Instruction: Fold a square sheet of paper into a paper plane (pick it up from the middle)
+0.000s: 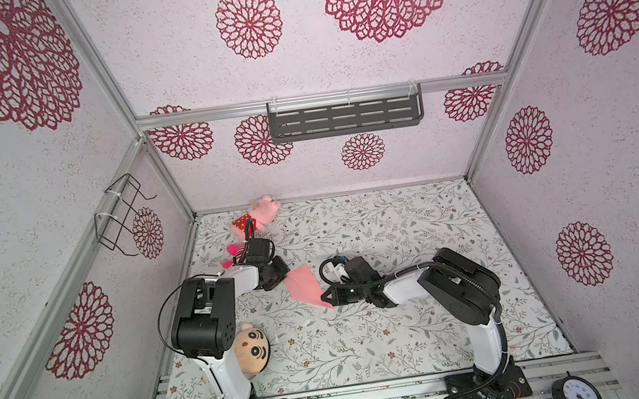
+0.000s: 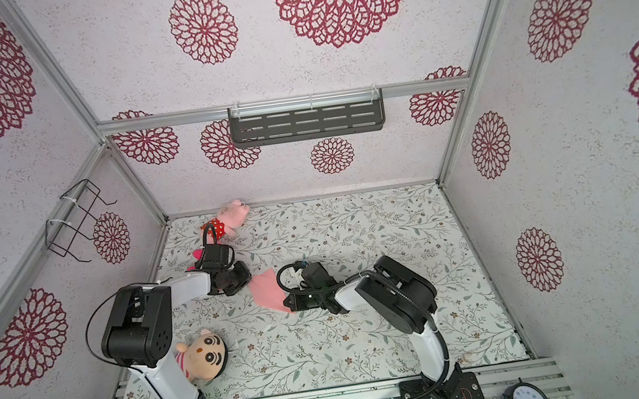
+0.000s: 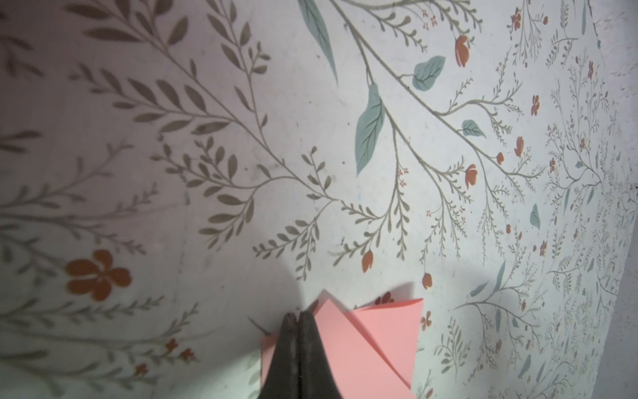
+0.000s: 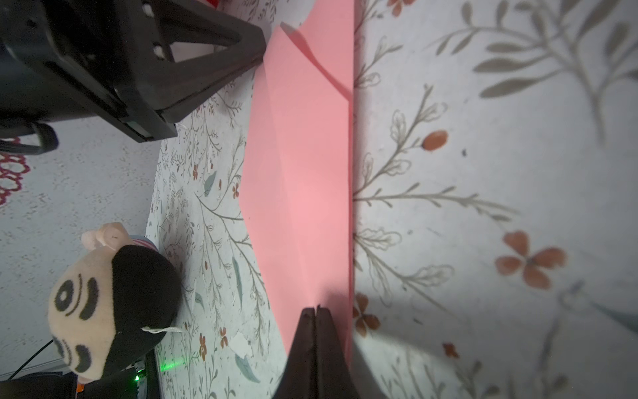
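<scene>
Floral surface (image 1: pixel 368 328) carries the paper (image 1: pixel 307 284); left hand (image 3: pixel 297 316) and right hand (image 4: pixel 316 309) pinch its opposite ends, jaws closed.

In both top views the left arm (image 1: pixel 204 320) covers part of the boy plush (image 1: pixel 251 346), and the left gripper's wrist hides part of a pink toy (image 1: pixel 232 250) at its 10 o'clock. The clock (image 1: pixel 577 393) is cut by the bottom edge. In the right wrist view the paper plane (image 4: pixel 303 165) runs off the top edge, and the right gripper (image 4: pixel 316 311) covers its near end.
</scene>
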`<state>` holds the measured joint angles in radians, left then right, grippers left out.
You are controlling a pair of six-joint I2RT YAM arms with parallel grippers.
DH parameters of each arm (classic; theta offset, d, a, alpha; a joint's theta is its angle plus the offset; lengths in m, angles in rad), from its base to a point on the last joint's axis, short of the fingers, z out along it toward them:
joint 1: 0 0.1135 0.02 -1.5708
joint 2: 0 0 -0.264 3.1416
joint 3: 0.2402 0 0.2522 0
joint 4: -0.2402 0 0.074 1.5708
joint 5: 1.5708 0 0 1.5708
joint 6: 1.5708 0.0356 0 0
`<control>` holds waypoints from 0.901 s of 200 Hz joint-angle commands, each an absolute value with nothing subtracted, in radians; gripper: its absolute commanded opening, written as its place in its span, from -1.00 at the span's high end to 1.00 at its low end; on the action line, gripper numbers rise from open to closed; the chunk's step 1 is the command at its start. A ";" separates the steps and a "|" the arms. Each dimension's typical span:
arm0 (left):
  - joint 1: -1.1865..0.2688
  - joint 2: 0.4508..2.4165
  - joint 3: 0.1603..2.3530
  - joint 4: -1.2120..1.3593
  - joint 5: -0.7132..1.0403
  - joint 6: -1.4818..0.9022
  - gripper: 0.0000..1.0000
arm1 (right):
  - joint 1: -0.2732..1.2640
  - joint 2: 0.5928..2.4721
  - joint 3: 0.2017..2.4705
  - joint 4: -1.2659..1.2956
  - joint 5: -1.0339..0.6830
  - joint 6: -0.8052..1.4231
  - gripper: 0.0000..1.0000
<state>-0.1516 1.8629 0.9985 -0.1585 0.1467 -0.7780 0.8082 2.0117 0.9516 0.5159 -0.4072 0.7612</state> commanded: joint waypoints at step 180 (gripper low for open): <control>-0.344 1.768 0.965 -0.223 0.385 -0.831 0.96 | 0.819 1.980 0.995 0.198 -0.295 0.654 0.91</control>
